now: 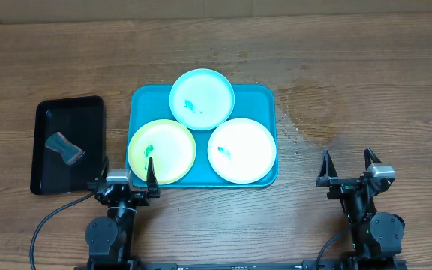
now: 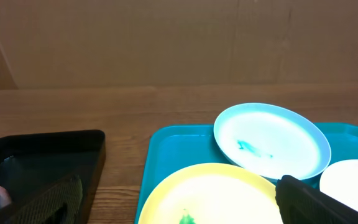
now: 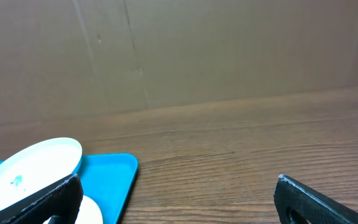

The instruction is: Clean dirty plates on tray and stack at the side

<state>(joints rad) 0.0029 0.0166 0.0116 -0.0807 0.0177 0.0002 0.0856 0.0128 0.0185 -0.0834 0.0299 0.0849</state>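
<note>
The turquoise tray [image 1: 265, 99] lies mid-table and holds three plates. The mint-blue plate [image 1: 202, 97] is at the back, the yellow-green plate [image 1: 162, 151] front left, the white plate [image 1: 242, 150] front right; each has a small teal smear. My left gripper [image 1: 129, 174] is open and empty at the tray's front left corner, one fingertip over the yellow-green plate's near edge. In the left wrist view the yellow-green plate [image 2: 219, 193] and mint-blue plate [image 2: 271, 140] lie just ahead. My right gripper [image 1: 348, 166] is open and empty over bare table, right of the tray [image 3: 107, 177].
A black tray [image 1: 90, 144] stands left of the turquoise tray and holds a small grey sponge-like piece [image 1: 64, 148]. It shows in the left wrist view [image 2: 45, 155]. A cardboard wall runs along the table's far edge.
</note>
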